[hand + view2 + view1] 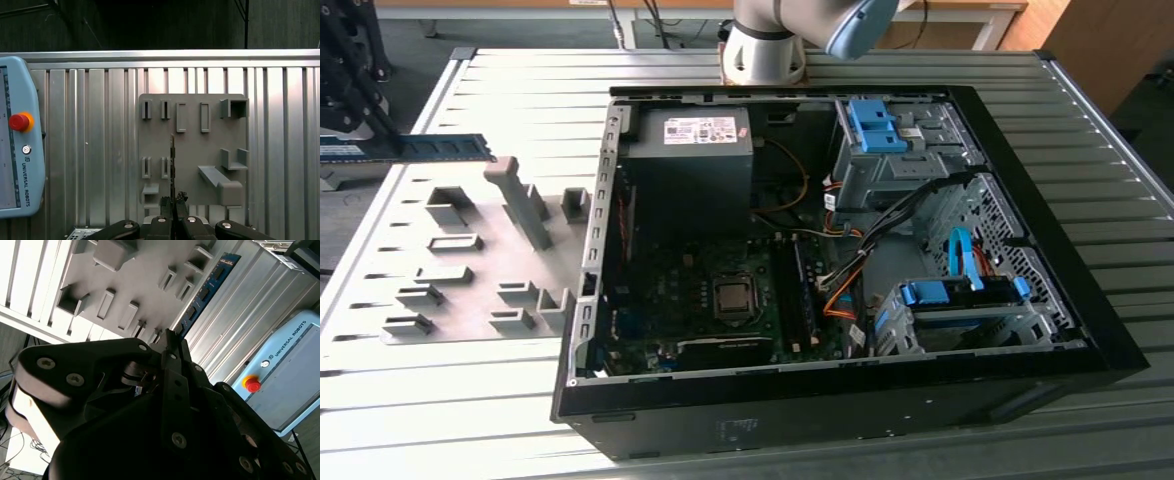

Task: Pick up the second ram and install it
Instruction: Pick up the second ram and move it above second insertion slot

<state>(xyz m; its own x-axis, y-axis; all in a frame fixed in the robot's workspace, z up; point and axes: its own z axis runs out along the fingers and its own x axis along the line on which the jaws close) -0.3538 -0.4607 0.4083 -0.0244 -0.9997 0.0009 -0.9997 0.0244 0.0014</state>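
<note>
My claw (173, 204) is closed tight on the second ram (172, 160). I hold the thin blue-green stick by its middle, up over the grey holder plate (192, 150). The plate lies on the ribbed metal table (100, 150). In the exterior view the stick is far out on that view's left, well apart from the open computer case (1110, 315).

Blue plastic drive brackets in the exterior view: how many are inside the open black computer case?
2. One blue plastic bracket tops the grey metal drive cage near the arm's base; the other blue bracket tops the nearer cage. Others may be hidden.
</note>
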